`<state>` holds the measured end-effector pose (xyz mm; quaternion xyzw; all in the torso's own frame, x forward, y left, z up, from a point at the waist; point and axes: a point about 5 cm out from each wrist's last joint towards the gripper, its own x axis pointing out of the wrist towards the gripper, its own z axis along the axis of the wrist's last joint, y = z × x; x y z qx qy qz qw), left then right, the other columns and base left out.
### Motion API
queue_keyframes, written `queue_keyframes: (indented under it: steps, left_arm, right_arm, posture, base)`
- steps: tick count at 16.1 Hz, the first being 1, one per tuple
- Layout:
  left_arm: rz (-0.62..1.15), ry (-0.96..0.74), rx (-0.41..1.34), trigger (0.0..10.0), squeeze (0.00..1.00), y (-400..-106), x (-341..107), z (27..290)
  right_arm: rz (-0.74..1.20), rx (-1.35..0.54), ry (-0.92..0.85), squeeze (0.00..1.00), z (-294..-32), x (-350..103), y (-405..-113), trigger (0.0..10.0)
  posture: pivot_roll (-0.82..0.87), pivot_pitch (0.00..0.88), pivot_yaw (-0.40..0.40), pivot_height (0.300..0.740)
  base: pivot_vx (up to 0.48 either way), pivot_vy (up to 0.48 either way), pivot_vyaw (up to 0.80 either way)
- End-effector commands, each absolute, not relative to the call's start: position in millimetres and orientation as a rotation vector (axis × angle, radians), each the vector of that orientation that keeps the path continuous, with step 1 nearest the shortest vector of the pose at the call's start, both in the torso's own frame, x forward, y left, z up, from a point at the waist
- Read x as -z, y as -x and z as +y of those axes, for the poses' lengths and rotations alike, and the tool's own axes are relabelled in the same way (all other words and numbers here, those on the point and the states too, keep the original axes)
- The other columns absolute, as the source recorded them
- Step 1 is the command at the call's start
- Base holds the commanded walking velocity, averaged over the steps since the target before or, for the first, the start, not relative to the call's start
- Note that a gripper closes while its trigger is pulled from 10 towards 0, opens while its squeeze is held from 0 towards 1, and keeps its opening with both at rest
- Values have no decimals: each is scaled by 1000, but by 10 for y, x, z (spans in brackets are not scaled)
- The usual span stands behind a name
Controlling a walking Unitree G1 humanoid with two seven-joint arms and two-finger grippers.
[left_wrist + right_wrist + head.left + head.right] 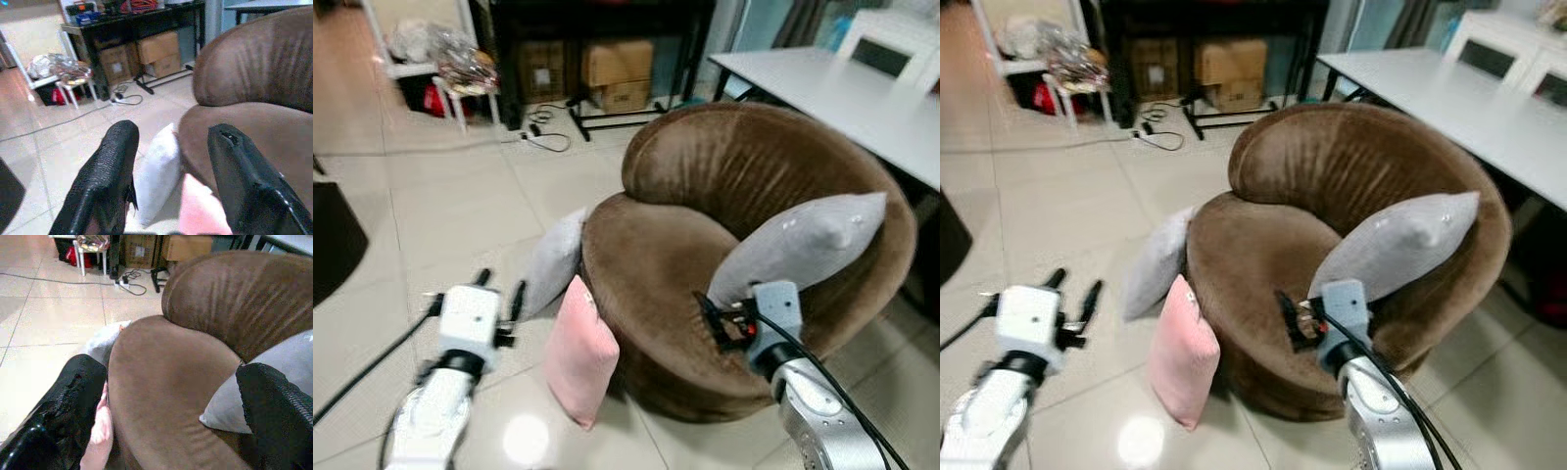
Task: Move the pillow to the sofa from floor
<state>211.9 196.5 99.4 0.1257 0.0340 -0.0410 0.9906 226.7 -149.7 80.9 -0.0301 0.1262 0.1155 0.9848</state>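
Tiled floor (460, 196), pale and glossy; round brown sofa (744, 176) as landmark. White table (842, 93) behind sofa, cardboard boxes (619, 73) and cable (543, 137) on floor beyond it.

Pink pillow (579, 354) on floor, upright on edge, leaning against sofa's front base. Grey pillow (551, 262) also on floor, propped against sofa's side, just behind the pink one. Second grey cushion (808, 245) already on sofa seat, leaning on the arm rim.

Left gripper (501, 292) raised over floor, just short of the two floor pillows; fingers apart, nothing between them. Right gripper (713, 315) over sofa's front edge, below the seat cushion; fingers spread wide, empty.

Step, judged: approach, before any grasp; no floor pillow lifted yet. Which of the two is the target cannot be told. Next move, judged: lower and advance left gripper onto a pillow's top edge, close on soft corner, lift clear of sofa rim, set on seat.

View differences: left wrist view gives gap between fingers (110, 166) aimed at grey pillow with pink corner below. Right wrist view shows bare seat space beside the cushion. Head views alone show both arms relative to sofa.
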Motion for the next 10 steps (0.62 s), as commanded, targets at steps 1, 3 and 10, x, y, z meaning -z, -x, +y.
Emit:
queue_keyframes:
  steps: [1,3,10]
  left_arm:
    - [56,-244,104,10000,0,-2136,-1014,1878]
    - [57,-240,102,10000,0,-2130,-1008,1866]
    - [34,-202,113,10000,0,-2109,-1033,1820]
  right_arm:
    - [259,-207,68,0,-1593,-827,-2269,10000]
    - [261,-207,69,0,-1604,-827,-2272,10000]
    - [264,-219,69,0,-1604,-831,-2287,10000]
  posture:
    - [17,0,-73,740]
    - [16,0,-81,740]
    - [22,0,-95,740]
  base:
    - [0,386,0]
    - [0,388,0]
    - [0,164,0]
